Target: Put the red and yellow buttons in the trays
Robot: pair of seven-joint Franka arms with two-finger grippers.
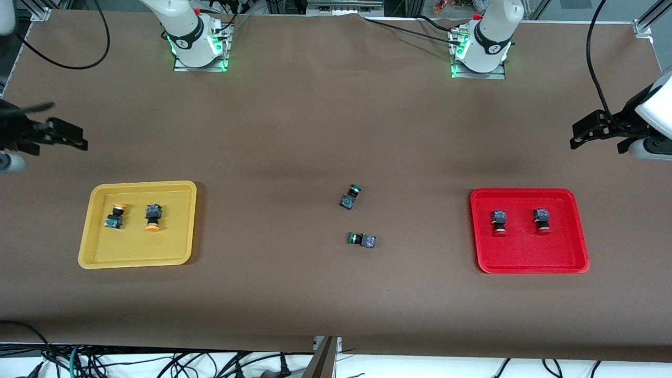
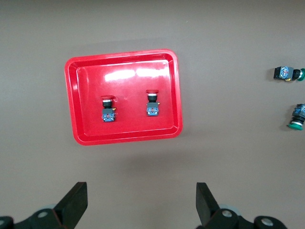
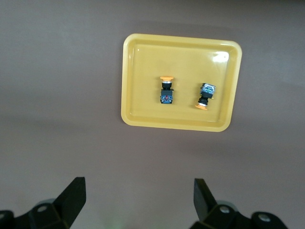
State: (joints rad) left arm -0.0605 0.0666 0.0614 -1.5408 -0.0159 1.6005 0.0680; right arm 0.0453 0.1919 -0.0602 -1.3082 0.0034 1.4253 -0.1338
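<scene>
Both red buttons (image 1: 499,221) sit in the red tray (image 1: 529,262), both yellow ones (image 1: 152,217) in the yellow tray (image 1: 136,257). Two green-capped switches (image 1: 350,196) lie on the table between the trays, probably on their sides. Left gripper (image 2: 142,202) and right gripper (image 3: 138,200) hang spread wide, holding nothing, each near its own tray.

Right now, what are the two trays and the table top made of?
Red tray: looks like glossy plastic; bright glare streaks on its floor. Yellow tray: likely the same plastic, with a shiny spot near one corner. Table: a dull brown cover, maybe paper or cloth; no shine, so hard to say.
</scene>
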